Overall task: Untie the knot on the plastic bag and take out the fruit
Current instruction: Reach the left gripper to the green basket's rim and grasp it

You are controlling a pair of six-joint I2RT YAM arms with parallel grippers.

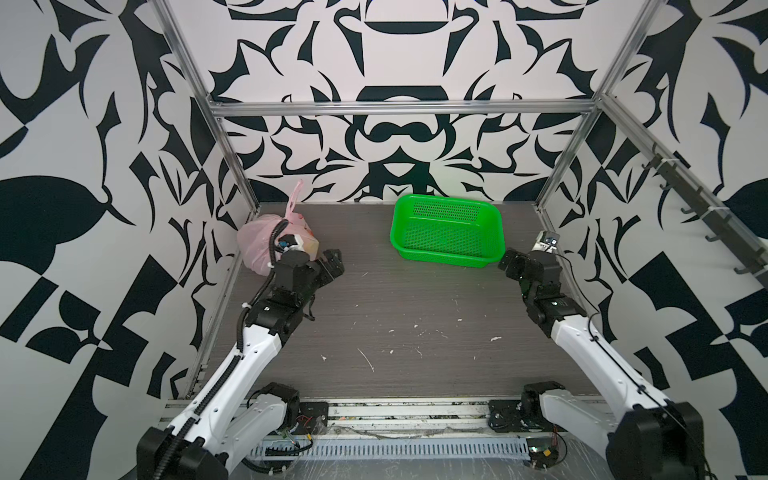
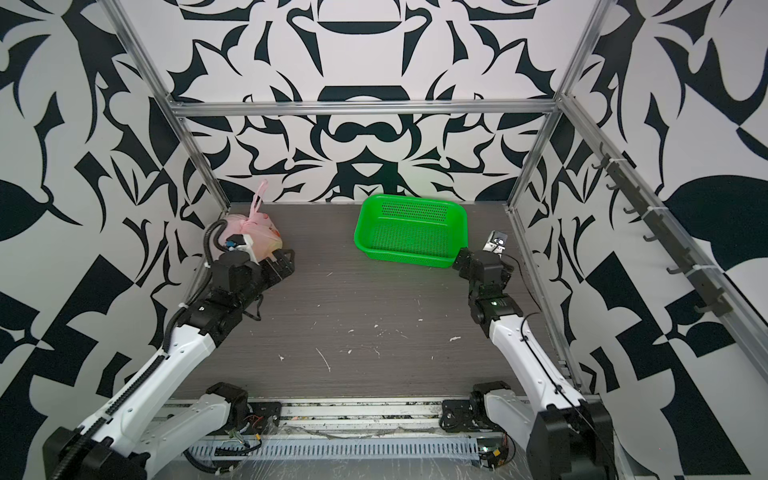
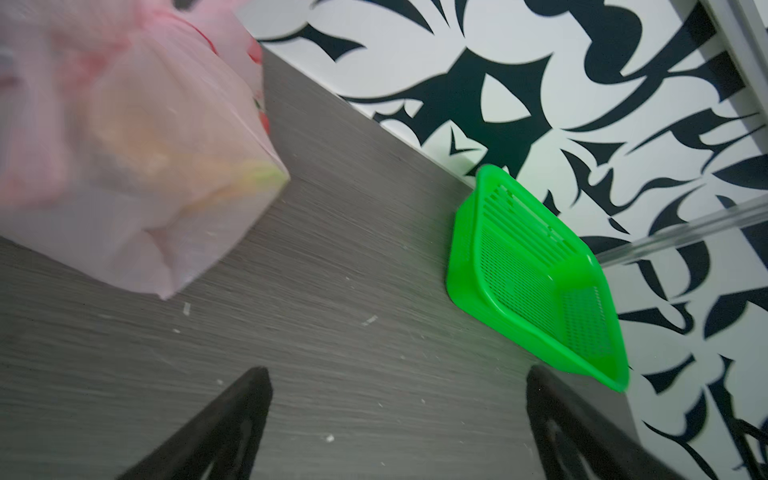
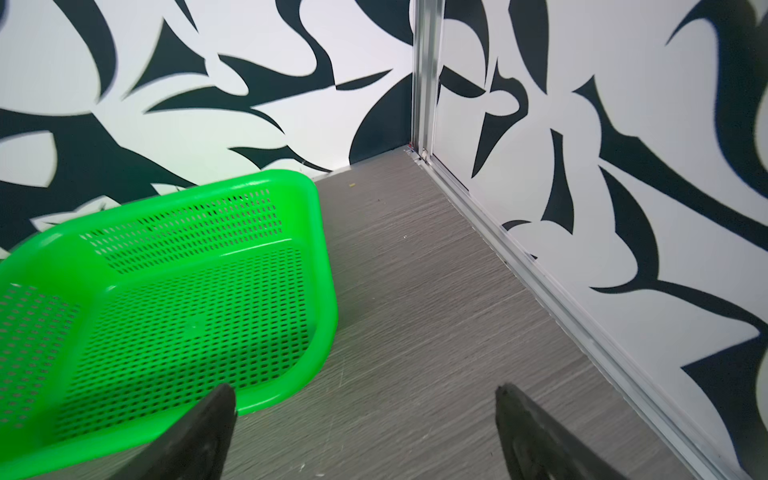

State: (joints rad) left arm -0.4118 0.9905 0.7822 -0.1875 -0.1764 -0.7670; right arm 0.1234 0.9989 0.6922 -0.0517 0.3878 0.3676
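1. The plastic bag sits on the worktop in the far left corner, close to the side wall; in both top views the left arm hides part of it
2. The knot is on top of the bag, still tied, and a loop of handle stands up above it in front of the back wall
3. The fruit is inside the bag; in the left wrist view it shows only as blurred yellow-orange and reddish shapes behind the pink film, so single pieces cannot be told apart
4. The left jaws stand wide apart and hold nothing, just beside the bag, over bare worktop
5. The right jaws also stand wide apart and hold nothing, near the right end of the green basket; in the right wrist view one tip overlaps the rim, and I cannot tell whether it touches
6. The basket lies at the back of the worktop, right of the middle, well apart from the bag
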